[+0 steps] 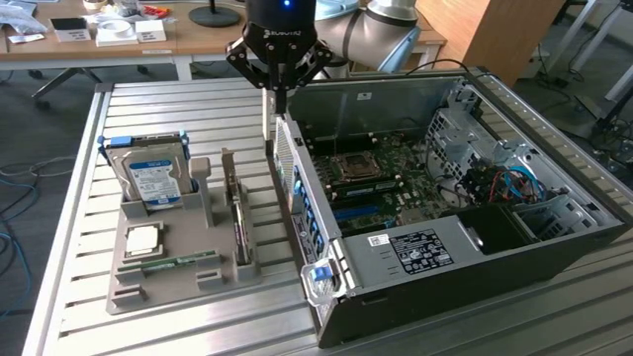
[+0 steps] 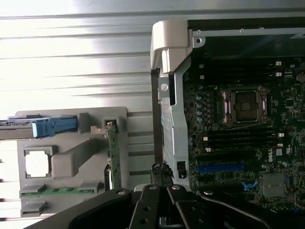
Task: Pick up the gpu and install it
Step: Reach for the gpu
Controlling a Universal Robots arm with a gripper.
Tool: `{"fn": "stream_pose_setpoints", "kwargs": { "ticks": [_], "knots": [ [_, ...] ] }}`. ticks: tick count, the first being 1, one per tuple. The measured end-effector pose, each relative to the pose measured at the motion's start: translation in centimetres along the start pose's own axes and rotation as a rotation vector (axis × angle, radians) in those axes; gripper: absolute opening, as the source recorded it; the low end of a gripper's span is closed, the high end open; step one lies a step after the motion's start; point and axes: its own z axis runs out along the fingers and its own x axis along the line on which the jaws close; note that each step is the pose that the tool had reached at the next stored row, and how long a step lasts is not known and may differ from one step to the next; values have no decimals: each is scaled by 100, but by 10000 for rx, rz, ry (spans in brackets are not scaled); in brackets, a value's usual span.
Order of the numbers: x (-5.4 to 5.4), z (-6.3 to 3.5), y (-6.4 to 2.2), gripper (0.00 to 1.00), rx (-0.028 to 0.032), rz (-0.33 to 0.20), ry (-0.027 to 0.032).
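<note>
**Pincer [image 2: 161, 177] shut above case rim; gpu [image 1: 237, 222] in its holder**

Black pincer links sit closest to the wrist lens. Jaws pressed together, nothing seen between them. In the exterior view the pincer hangs tip-down from the arm [image 1: 390, 22]. It is over the far end of the computer case [image 1: 445, 289], just above the rim of the wall that faces the holder [image 1: 178, 285].

Gpu stands on edge in a slot of the grey holder, on the side nearest the case. It is apart from the pincer and not touched by it. Wrist view shows its green board edge running along the slot.

Same holder, other items:
- hard drive [image 1: 153, 174], blue-white label, upright in a blue-trimmed caddy at the far end
- processor chip [image 1: 144, 239], lying flat in a square recess
- memory stick [image 1: 173, 261], narrow and green, lying just beside the chip on the near side

Holder rests on the slatted metal counter [image 1: 198, 330], at the exterior view's left of the case.

Case lies open side up. Motherboard [image 1: 386, 170] exposed, with the socket [image 1: 354, 167] near its middle. Coloured cables bunch toward the exterior view's right.
</note>
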Motion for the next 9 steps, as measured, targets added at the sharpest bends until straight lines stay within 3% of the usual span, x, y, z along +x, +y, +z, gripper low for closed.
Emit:
{"fn": "stream_pose_setpoints", "kwargs": {
  "ticks": [9],
  "knots": [
    [98, -3, -7, 11, 1, 0, 0]
  ]
}}
